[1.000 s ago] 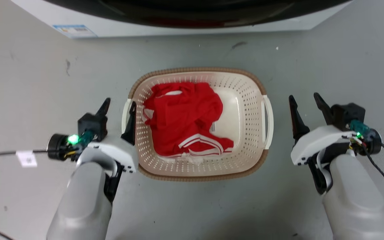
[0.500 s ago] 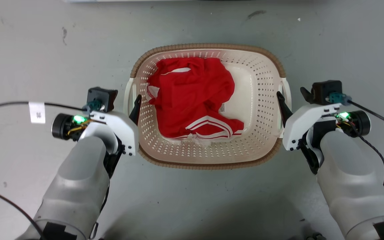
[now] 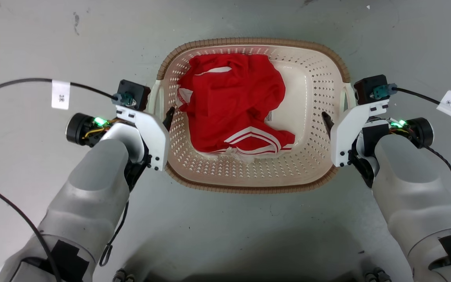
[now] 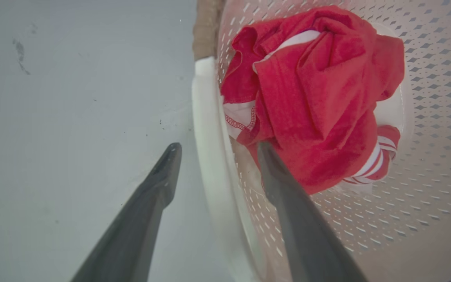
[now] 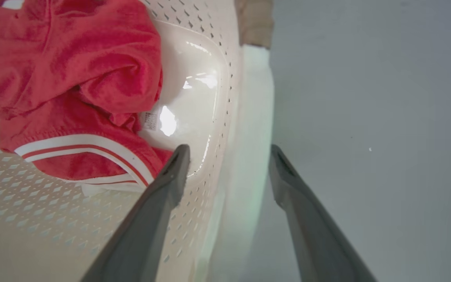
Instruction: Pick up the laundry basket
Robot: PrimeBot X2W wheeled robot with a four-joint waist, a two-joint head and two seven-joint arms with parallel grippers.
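A red garment (image 3: 233, 102) lies crumpled, with white stripes (image 3: 257, 143) along its near hem and a small label (image 3: 270, 116) at its right edge. The grey floor (image 3: 249, 235) carries a dark scuff (image 3: 76, 17).

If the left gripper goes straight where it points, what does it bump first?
Probably the basket's white handle, sitting between the left gripper's open fingers; its inner finger might brush the red shirt. Depth is unclear.

Left gripper (image 4: 217, 145) straddling the laundry basket (image 4: 425, 164) handle (image 4: 204, 102)
Fingers (image 4: 139, 219) apart — one over grey floor (image 4: 73, 98), one inside by the red white-striped garment (image 4: 319, 102)
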